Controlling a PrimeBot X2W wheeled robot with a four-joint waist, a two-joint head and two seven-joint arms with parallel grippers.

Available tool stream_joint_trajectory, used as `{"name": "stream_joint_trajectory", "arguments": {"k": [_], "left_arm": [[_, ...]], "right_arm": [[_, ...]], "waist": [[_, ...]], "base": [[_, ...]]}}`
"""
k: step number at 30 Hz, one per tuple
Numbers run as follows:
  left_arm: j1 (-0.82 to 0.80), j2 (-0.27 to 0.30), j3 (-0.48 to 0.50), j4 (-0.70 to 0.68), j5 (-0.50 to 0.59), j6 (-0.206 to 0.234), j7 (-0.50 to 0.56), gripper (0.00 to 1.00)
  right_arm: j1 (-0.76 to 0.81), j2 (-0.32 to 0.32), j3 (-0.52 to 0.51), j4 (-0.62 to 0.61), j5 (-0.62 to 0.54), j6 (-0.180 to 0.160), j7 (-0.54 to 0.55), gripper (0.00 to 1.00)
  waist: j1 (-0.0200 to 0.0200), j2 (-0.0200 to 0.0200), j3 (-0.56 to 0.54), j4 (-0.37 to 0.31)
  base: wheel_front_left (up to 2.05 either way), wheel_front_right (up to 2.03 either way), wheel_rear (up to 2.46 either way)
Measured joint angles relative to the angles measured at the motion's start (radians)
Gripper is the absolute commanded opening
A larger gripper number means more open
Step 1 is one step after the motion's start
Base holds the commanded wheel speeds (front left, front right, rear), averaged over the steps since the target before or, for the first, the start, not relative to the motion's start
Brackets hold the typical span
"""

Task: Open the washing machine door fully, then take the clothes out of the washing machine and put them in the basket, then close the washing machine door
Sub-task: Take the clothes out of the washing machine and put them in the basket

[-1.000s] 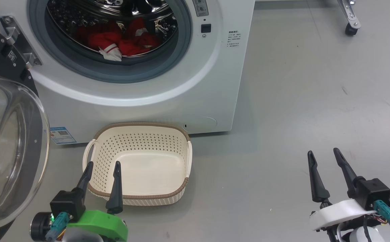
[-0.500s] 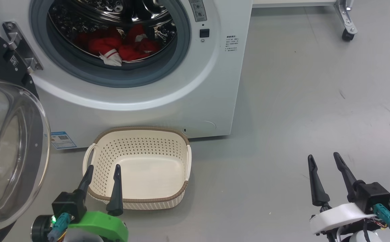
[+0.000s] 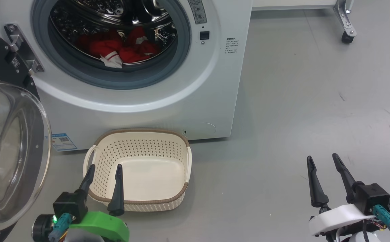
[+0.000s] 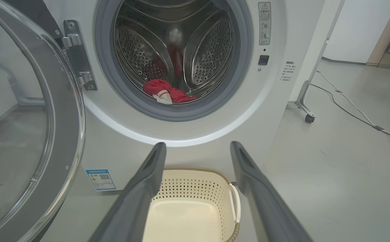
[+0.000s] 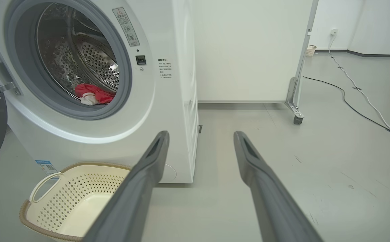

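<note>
While the washing machine [image 3: 141, 101] is occupying the upper left and centre of the head view, its round opening is standing uncovered, exposing the grey gasket [image 3: 114, 79] and the steel drum [image 3: 107, 6]. The washing machine door [image 3: 13, 151] is hanging swung out on its hinge [image 3: 22, 47] at the left edge of the frame, with its clear glass bowl bulging toward the lower left. The basket [image 3: 141, 130] is sitting on the grey floor [image 3: 299, 101] at lower centre, just in front of the machine's base, with its cream bottom showing in full. The clothes [image 3: 114, 50] are lying in a red heap with a white striped cuff at the bottom of the drum, near the front lip. The left gripper [image 3: 105, 167] is hovering at the lower left with its two fingers spread apart, the tips overlapping the basket's near left corner in the frame. The right gripper [image 3: 322, 157] is hovering at the lower right over bare floor, well apart from the basket, with its fingers likewise spread apart.
</note>
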Motion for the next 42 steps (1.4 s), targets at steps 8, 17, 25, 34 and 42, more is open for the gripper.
{"name": "stream_joint_trajectory", "arguments": {"k": [8, 17, 25, 34, 42], "left_arm": [[0.000, 0.000, 0.000, -0.004, 0.001, 0.000, -0.001, 1.00], [0.000, 0.000, 0.000, -0.004, 0.014, 0.000, -0.004, 1.00], [0.000, 0.001, 0.000, 0.001, 0.022, 0.005, -0.004, 1.00], [0.000, 0.000, 0.000, 0.001, 0.026, 0.008, -0.004, 1.00], [0.000, 0.001, -0.001, 0.001, 0.027, 0.011, -0.003, 1.00]], "right_arm": [[0.000, 0.001, 0.002, -0.002, 0.000, -0.007, 0.000, 1.00], [0.001, 0.001, 0.003, -0.002, 0.002, -0.007, 0.000, 1.00], [0.010, 0.001, 0.006, -0.002, 0.002, -0.007, 0.000, 1.00], [0.013, 0.001, 0.011, 0.001, 0.002, -0.007, 0.000, 1.00], [0.013, 0.001, 0.017, 0.003, 0.008, -0.007, 0.000, 1.00]], "waist": [[0.0000, 0.0000, 0.002, -0.003], [0.0000, 0.0000, 0.001, -0.007], [0.0000, 0.0000, -0.004, -0.006], [0.0000, 0.0000, -0.006, -0.003], [0.0000, 0.0000, -0.006, -0.005]], "base": [[0.43, -0.43, 0.00], [0.75, -0.75, 0.00], [0.90, -0.90, 0.00], [0.58, -0.58, 0.00], [0.23, -0.23, 0.00]]}}
